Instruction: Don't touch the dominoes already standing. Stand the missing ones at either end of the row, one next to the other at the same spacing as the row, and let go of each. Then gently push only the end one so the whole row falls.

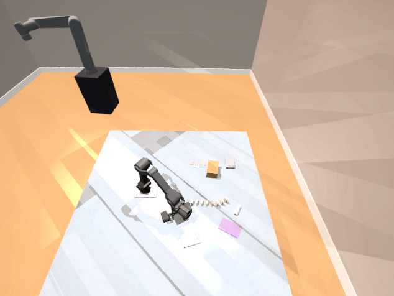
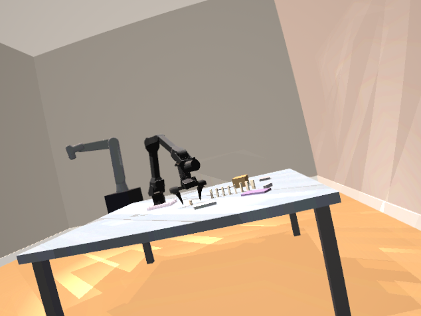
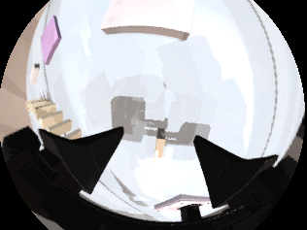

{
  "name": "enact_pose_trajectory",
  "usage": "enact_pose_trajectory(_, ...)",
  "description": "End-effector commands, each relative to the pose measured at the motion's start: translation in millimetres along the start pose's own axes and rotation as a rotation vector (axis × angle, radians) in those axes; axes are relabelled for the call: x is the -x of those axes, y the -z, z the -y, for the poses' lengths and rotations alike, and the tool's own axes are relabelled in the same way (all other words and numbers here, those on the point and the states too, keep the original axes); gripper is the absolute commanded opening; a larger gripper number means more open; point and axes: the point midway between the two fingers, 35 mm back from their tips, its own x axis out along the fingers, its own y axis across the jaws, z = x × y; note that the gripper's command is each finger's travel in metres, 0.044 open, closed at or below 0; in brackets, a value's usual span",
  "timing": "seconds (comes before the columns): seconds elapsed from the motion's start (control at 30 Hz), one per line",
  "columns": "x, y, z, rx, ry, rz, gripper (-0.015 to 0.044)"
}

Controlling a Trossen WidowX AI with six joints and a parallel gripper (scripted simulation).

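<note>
Several cream dominoes stand in a slightly curved row (image 1: 212,203) (image 2: 222,191) (image 3: 54,119). The arm partly overlaps its near end in the top view. A loose beige domino (image 2: 190,202) (image 3: 159,147) lies on the table, apart from the row; the arm hides it in the top view. My gripper (image 1: 172,219) (image 2: 191,201) (image 3: 159,134) is wide open and empty, low over the table, pointing down. In the wrist view the loose domino shows between the two fingertips, touching neither. The row is beyond the left finger in that view.
A pale bar (image 1: 237,210) (image 3: 35,74) lies past the row's far end, near a purple plate (image 1: 229,227) (image 2: 255,192) (image 3: 51,40). A white slab (image 1: 191,239) (image 2: 204,205) (image 3: 148,16) lies near the gripper. An orange block (image 1: 212,168) (image 2: 240,180) stands behind the row.
</note>
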Motion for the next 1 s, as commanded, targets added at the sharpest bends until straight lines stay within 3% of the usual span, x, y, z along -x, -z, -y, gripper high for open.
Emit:
enact_pose_trajectory(0.0, -7.4, 3.0, 2.0, 0.003, 0.008, -0.011, 0.0440)
enact_pose_trajectory(0.13, -7.4, 3.0, 2.0, 0.003, 0.008, -0.011, 0.0440)
enact_pose_trajectory(0.67, -7.4, 3.0, 2.0, 0.003, 0.008, -0.011, 0.0024)
enact_pose_trajectory(0.97, 0.6, 2.8, 2.8, 0.003, 0.008, -0.011, 0.0024)
